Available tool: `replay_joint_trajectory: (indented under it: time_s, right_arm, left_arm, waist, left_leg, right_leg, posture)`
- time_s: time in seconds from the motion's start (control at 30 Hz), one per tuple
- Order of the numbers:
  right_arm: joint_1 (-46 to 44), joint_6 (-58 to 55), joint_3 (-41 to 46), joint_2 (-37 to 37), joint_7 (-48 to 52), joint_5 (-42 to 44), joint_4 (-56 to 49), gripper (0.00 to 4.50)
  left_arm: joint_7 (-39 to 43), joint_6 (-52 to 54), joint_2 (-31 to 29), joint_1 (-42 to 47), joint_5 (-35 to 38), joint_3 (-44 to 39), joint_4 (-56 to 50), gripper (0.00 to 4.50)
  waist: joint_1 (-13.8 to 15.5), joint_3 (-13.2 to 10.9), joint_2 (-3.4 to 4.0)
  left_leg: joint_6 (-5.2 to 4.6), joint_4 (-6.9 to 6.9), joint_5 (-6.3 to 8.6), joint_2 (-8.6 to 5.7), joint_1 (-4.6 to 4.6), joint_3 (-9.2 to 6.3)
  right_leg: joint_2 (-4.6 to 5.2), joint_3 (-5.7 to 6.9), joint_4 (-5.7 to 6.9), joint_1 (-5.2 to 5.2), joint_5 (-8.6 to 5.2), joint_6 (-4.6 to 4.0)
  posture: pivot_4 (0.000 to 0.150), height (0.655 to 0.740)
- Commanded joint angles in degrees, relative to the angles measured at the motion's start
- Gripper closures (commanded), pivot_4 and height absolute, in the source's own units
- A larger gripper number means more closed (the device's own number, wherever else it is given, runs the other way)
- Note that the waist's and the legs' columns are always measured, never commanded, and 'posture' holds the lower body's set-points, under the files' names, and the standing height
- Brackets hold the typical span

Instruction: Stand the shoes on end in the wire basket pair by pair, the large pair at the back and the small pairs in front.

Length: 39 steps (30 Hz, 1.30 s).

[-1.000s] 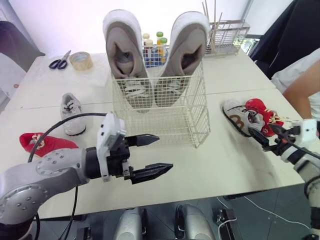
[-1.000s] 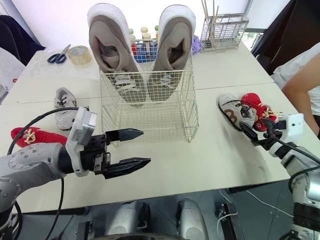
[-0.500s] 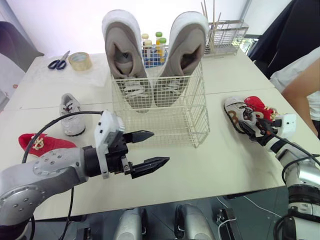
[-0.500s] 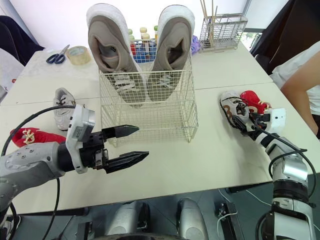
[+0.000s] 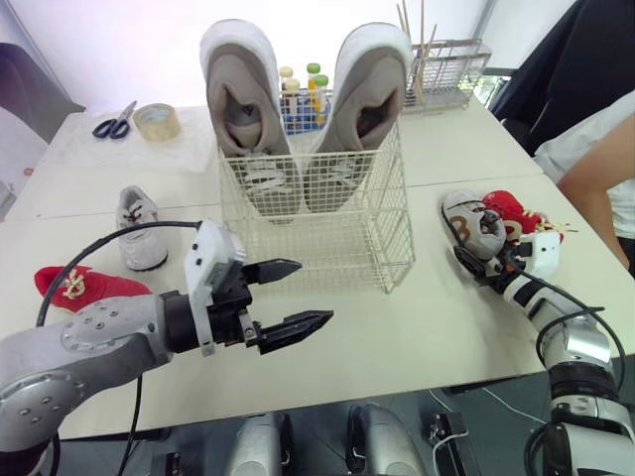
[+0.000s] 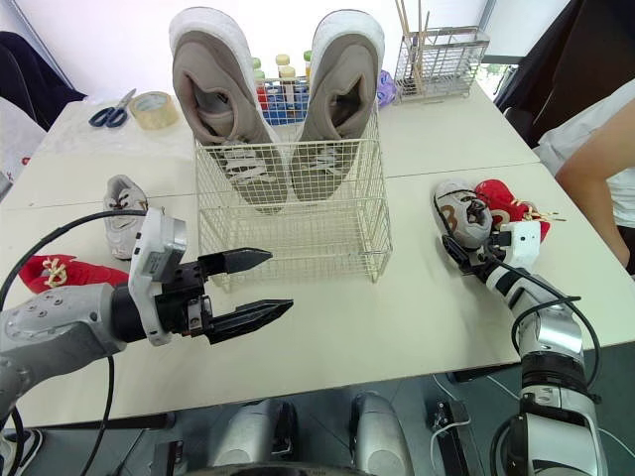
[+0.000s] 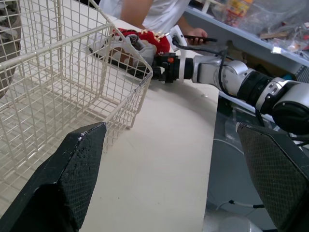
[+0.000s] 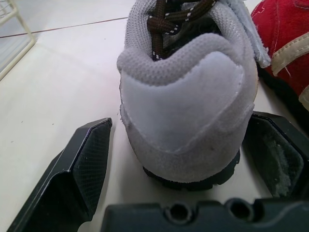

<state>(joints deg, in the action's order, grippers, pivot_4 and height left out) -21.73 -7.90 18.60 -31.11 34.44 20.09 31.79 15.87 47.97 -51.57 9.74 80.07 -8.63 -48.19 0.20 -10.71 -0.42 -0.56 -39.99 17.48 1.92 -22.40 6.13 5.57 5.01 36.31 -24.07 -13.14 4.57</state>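
A white wire basket [image 5: 327,233] stands mid-table with two large grey shoes [image 5: 243,109] [image 5: 365,94] on end at its back. Left of it lie a small grey shoe [image 5: 139,230] and a small red shoe [image 5: 81,286]. To the right lie another small grey shoe [image 5: 472,222] and a red shoe [image 5: 512,210]. My right gripper [image 8: 179,121] is open, its fingers [image 8: 72,169] on either side of that grey shoe's heel [image 8: 186,106]. Open and holding nothing, my left gripper [image 5: 290,296] hovers before the basket's front left corner.
Scissors [image 5: 109,124] and a tape roll [image 5: 159,121] lie at the far left. Bottles [image 5: 303,87] stand behind the basket, and a wire rack with sticks [image 5: 446,69] sits at the far right. A person's arm [image 5: 595,164] is at the right edge.
My right gripper has moved left and down to the small grey shoe, and its fingers now straddle the heel. My left gripper has drifted slightly left, still open.
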Motion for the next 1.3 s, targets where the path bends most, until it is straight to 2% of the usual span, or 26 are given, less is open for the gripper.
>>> replay_joint_trajectory:
  time_s: [0.03,0.23,0.27,0.37,0.4,0.6,0.7,0.8,0.9,0.97,1.03,1.17,1.3]
  right_arm:
    - [-1.5,0.7,1.5,0.6,-2.3,0.1,2.2,0.83]
    - [-2.4,2.1,1.3,1.2,-3.2,-0.2,3.1,0.83]
    - [-2.4,2.2,1.2,1.4,-3.3,-0.3,3.1,1.36]
    - [-2.1,2.7,0.7,1.8,-3.2,-0.4,2.5,2.42]
    - [-2.1,2.8,0.7,1.9,-3.2,-0.3,2.4,2.58]
    - [-5.3,5.8,3.2,-2.0,-3.8,0.0,-1.2,2.72]
    - [-13.1,7.1,5.2,-9.2,-2.7,0.4,-1.9,2.72]
    - [-22.3,8.8,5.0,-16.0,-0.4,-0.2,0.7,2.72]
    - [-40.3,12.3,1.6,-24.1,7.1,-1.6,6.3,2.72]
    - [-50.1,9.7,-1.4,-24.9,15.0,0.2,6.3,2.72]
    - [-56.7,2.0,-3.0,-23.7,22.9,5.4,3.3,2.72]
    - [-57.8,-20.6,-10.2,-23.8,41.4,19.4,-16.2,2.72]
    - [-56.3,-27.5,-14.8,-24.2,50.2,23.3,-25.8,2.72]
  left_arm:
    - [0.6,-1.3,0.0,0.6,-0.9,-0.2,-0.3,0.0]
    - [1.5,-1.4,0.4,0.5,-2.1,0.1,0.1,0.0]
    - [1.6,-1.4,0.5,0.5,-2.2,0.1,0.1,0.0]
    - [2.0,-1.2,0.5,0.2,-2.5,-0.2,0.2,0.0]
    - [2.2,-1.2,0.4,0.1,-2.6,-0.4,0.3,0.0]
    - [3.6,-1.2,-1.9,-0.3,0.1,-5.2,2.3,0.0]
    - [5.7,-1.0,-3.8,0.2,2.8,-9.6,5.7,0.0]
    - [8.3,-0.5,-5.5,0.9,3.6,-11.9,9.0,0.0]
    - [12.2,0.3,-7.5,3.1,3.0,-13.1,13.9,0.0]
    - [14.8,0.7,-8.6,4.3,1.7,-13.3,16.6,0.0]
    - [16.6,1.0,-9.3,5.6,1.2,-13.5,18.9,0.0]
    - [19.9,2.3,-10.3,8.2,1.1,-14.2,23.2,0.0]
    - [21.6,5.2,-11.8,7.8,4.3,-18.7,27.1,0.0]
  waist:
    - [-0.1,0.0,0.0]
    - [-0.1,0.0,0.0]
    - [-0.1,0.0,0.0]
    - [-0.2,0.0,0.0]
    - [-0.4,0.0,0.0]
    - [-0.8,-0.1,0.09]
    - [-1.0,-0.5,0.75]
    - [-1.0,-0.6,0.89]
    - [-1.1,-0.8,1.12]
    - [-1.1,-0.7,1.07]
    - [-1.3,-0.7,0.91]
    - [-1.4,-0.7,0.79]
    - [-0.7,-0.7,0.69]
  left_leg:
    - [0.0,0.0,0.0,-0.01,0.0,0.0]
    - [0.0,0.01,0.0,0.0,-0.01,0.0]
    - [0.0,0.01,0.0,0.0,-0.01,0.0]
    - [0.0,0.01,0.0,0.0,-0.01,0.0]
    - [0.0,0.01,0.0,0.0,-0.01,0.0]
    - [0.0,0.04,0.0,0.01,-0.02,-0.01]
    - [-0.01,0.03,0.0,-0.01,-0.16,0.05]
    - [-0.03,0.08,0.01,-0.04,-0.2,0.18]
    - [0.03,0.28,-0.02,-0.1,-0.27,0.27]
    - [0.16,0.61,-0.09,-0.1,-0.24,0.29]
    - [0.27,0.87,-0.15,-0.03,-0.14,0.27]
    - [0.26,0.97,-0.12,0.18,-0.12,0.16]
    - [0.24,0.85,-0.11,0.13,-0.25,0.13]
  right_leg:
    - [0.0,0.0,0.0,0.0,0.0,0.0]
    - [0.0,0.0,-0.03,0.0,0.0,0.0]
    - [0.0,0.0,-0.03,0.0,0.0,0.0]
    - [0.0,0.0,-0.04,0.0,0.0,0.0]
    - [0.0,0.0,-0.04,0.0,0.0,0.0]
    - [0.0,0.01,-0.04,-0.01,0.0,0.01]
    - [0.04,-0.04,-0.04,-0.2,0.0,0.01]
    - [0.04,-0.14,-0.04,-0.35,0.0,0.03]
    - [-0.01,-0.15,-0.05,-0.56,-0.01,0.03]
    - [-0.06,-0.15,-0.12,-0.67,-0.02,0.01]
    - [-0.21,-0.15,-0.2,-0.68,-0.08,-0.11]
    - [-0.3,-0.15,-0.22,-0.68,-0.14,-0.22]
    - [-0.09,-0.05,-0.16,-0.71,-0.12,-0.2]
  posture:
    - [0.15,0.74]
    - [0.15,0.74]
    - [0.15,0.74]
    - [0.15,0.74]
    - [0.15,0.74]
    - [0.15,0.74]
    - [0.15,0.74]
    - [0.15,0.74]
    - [0.15,0.74]
    - [0.15,0.74]
    - [0.15,0.74]
    - [0.15,0.74]
    - [0.15,0.74]
